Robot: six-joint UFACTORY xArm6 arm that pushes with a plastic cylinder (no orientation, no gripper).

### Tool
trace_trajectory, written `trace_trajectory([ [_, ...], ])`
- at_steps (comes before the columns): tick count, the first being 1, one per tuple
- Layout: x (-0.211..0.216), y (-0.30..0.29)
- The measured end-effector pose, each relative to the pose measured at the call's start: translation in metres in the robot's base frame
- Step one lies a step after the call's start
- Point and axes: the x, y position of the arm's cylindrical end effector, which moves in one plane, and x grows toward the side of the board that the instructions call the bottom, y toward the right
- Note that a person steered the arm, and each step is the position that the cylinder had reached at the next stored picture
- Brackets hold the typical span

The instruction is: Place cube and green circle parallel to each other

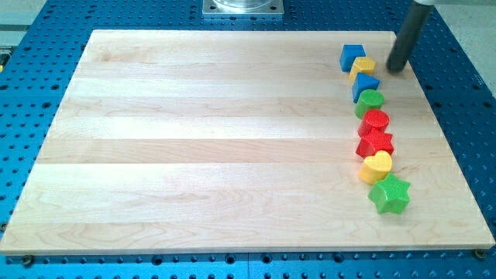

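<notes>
A blue cube sits near the top right of the wooden board. Below it runs a touching column: a yellow block, a blue block, then the green circle. My tip rests on the board just right of the yellow block and a little right of the cube, not touching either. The green circle lies below and left of the tip.
Further down the column are a red circle, a red star, a yellow heart and a green star. A blue perforated table surrounds the board. A metal mount sits at the view's top.
</notes>
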Motion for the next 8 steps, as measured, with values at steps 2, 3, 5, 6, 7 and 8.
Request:
trace_trajectory([
  [2,0.000,-0.007],
  [3,0.000,-0.007],
  [5,-0.010,-0.010],
  [6,-0.010,-0.059],
  [7,-0.014,-0.111],
  [8,-0.016,-0.101],
])
